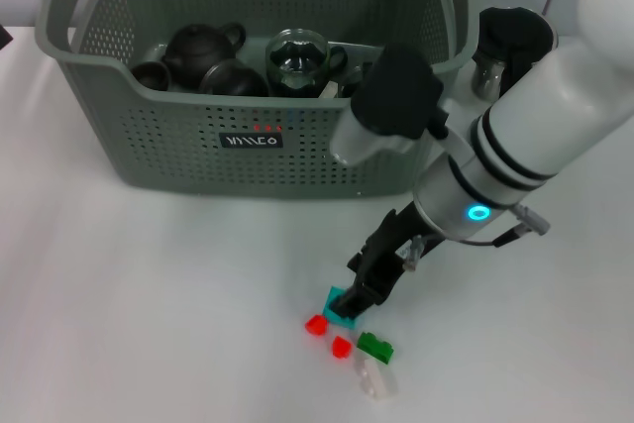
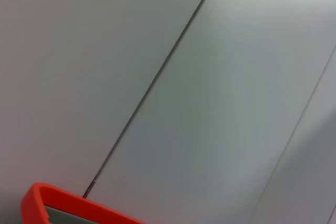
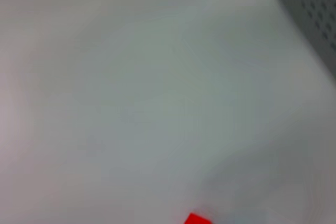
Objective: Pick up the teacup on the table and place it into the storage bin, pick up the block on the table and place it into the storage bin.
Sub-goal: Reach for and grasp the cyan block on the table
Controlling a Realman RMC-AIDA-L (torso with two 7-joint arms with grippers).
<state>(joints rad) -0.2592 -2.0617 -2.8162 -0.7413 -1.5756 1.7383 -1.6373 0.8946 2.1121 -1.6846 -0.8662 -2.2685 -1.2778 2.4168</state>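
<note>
Head view: right gripper [image 1: 359, 296] sits low on the teal block [image 1: 342, 304] before the storage bin [image 1: 178, 146]; its grip is unclear. Cups already lie inside the bin. Left wrist view shows an orange clip [image 2: 63, 205]. Right wrist view shows a red block [image 3: 197, 219].

Only one marking: a small black label [image 1: 252, 140] on the front wall of the bin [image 1: 178, 160], bearing white characters that look upside down and cannot be read with certainty. Above it, a few tiny red marks, too small to tell. Nothing else legible in any view.
</note>
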